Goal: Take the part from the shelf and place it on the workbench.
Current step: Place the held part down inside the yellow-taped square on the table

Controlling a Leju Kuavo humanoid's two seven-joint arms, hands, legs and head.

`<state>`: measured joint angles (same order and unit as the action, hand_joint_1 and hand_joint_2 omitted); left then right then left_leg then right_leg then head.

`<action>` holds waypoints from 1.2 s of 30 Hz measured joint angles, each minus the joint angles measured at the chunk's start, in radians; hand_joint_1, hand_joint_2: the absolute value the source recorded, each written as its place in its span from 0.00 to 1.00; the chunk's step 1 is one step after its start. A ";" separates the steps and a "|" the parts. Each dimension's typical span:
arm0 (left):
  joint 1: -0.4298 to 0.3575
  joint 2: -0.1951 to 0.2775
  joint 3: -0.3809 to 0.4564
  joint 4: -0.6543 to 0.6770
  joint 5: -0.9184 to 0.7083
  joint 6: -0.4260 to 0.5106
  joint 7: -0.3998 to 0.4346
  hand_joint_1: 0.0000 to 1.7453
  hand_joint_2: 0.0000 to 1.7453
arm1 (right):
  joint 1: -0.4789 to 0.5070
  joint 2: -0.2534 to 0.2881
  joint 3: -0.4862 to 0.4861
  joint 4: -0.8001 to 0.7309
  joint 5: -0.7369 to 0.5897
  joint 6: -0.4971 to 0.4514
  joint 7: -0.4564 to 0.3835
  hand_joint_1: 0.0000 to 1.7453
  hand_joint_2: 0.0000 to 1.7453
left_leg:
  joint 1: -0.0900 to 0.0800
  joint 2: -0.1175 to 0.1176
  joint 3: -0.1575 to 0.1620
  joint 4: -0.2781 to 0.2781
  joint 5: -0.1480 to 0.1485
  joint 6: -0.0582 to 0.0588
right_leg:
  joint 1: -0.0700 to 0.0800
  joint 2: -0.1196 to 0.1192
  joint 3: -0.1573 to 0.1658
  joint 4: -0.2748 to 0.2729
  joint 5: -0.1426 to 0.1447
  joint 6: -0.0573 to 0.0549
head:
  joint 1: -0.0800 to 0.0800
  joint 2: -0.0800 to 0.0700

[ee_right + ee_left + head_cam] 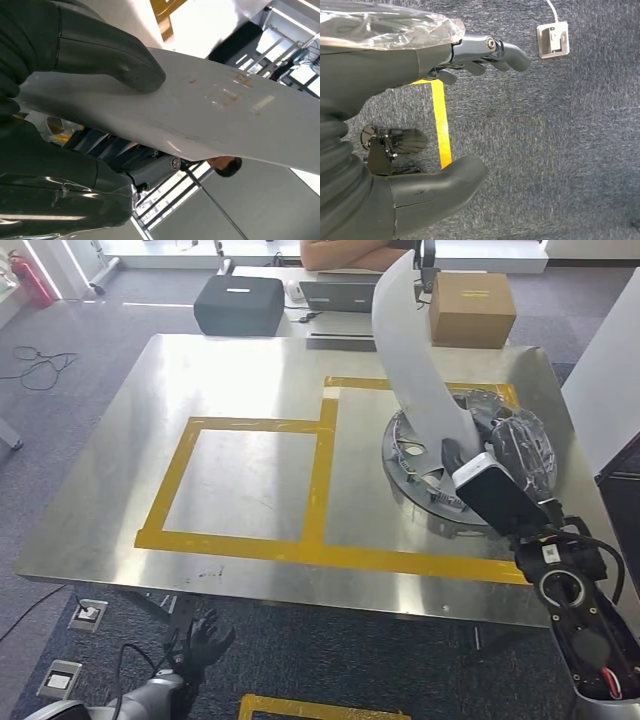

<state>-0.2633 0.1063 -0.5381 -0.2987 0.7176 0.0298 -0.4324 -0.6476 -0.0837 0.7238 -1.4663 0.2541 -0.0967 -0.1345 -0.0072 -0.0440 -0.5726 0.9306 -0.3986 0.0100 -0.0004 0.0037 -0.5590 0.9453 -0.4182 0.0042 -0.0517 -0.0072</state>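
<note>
The part is a long, curved white blade [411, 360], standing up over the right side of the steel workbench [241, 390]. My right hand [521, 445] grips its lower end; in the right wrist view the thumb [113, 60] presses on the blade [226, 120] and the fingers [151, 167] wrap under it. The blade's lower end sits above a round metal disc [423, 475] lying on the bench. My left hand [200, 640] hangs below the bench's front edge; in the left wrist view its fingers [490, 50] are spread over the carpet with nothing in them.
Yellow tape [317, 490] marks rectangles on the bench. Behind it stand a black case [239, 305], a laptop [336, 295] and a cardboard box [472, 308], with a person's arms [355, 252] at the far edge. Floor sockets [88, 614] and a cable lie on the carpet.
</note>
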 joint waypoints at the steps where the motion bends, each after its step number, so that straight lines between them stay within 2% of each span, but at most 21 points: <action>1: 0.000 0.000 -0.002 0.000 0.000 0.000 0.000 0.00 1.00 | -0.009 0.008 0.009 0.018 0.000 -0.001 0.000 1.00 1.00 | 0.000 0.000 0.000 0.000 0.000 0.000 | 0.000 0.000 0.000 0.000 0.000 0.000 | 0.000 0.000; 6: -0.001 -0.002 -0.010 0.000 -0.007 0.000 0.002 0.00 1.00 | -0.046 0.041 0.047 0.097 0.024 -0.010 0.006 1.00 1.00 | 0.000 0.000 -0.002 0.000 0.001 0.000 | 0.000 0.000 -0.001 0.000 0.001 0.000 | 0.000 0.000; 10: -0.005 -0.007 -0.013 0.000 -0.010 0.000 0.007 0.00 1.00 | -0.092 0.099 0.092 0.189 0.082 -0.047 -0.008 1.00 1.00 | 0.000 0.000 -0.005 0.000 0.003 -0.001 | 0.000 0.000 -0.004 0.000 0.003 -0.001 | 0.000 0.000; 17: -0.013 -0.018 -0.027 0.000 -0.015 0.003 0.011 0.00 1.00 | -0.172 0.243 0.177 0.405 0.258 -0.188 -0.026 1.00 1.00 | 0.001 -0.001 -0.009 0.000 0.006 -0.002 | 0.000 -0.001 -0.009 0.000 0.005 -0.002 | 0.000 0.000; 23: -0.023 -0.038 -0.043 0.001 -0.027 0.005 0.025 0.00 1.00 | -0.226 0.350 0.272 0.607 0.375 -0.355 0.072 1.00 1.00 | 0.001 -0.005 -0.012 0.000 0.009 -0.003 | 0.000 -0.005 -0.012 -0.001 0.006 -0.002 | 0.000 0.000; 28: -0.030 -0.055 -0.059 0.001 -0.035 0.011 0.031 0.00 1.00 | -0.255 0.394 0.366 0.726 0.493 -0.456 0.154 1.00 1.00 | 0.001 -0.006 -0.016 0.000 0.012 -0.002 | 0.000 -0.006 -0.015 -0.004 0.010 -0.002 | 0.000 0.000; 36: -0.035 -0.067 -0.068 0.002 -0.037 0.013 0.032 0.00 1.00 | -0.269 0.416 0.454 0.817 0.528 -0.477 0.177 1.00 1.00 | 0.002 -0.006 -0.023 0.000 0.016 0.000 | 0.000 -0.006 -0.020 -0.007 0.015 -0.001 | 0.000 0.000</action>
<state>-0.2978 0.0390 -0.6056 -0.2972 0.6805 0.0426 -0.4005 -0.9168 0.3325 1.1777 -0.6496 0.7820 -0.5736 0.0425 -0.0057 -0.0504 -0.5953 0.9304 -0.3825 0.0101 0.0000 -0.0024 -0.5787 0.9383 -0.4028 0.0029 -0.0513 -0.0072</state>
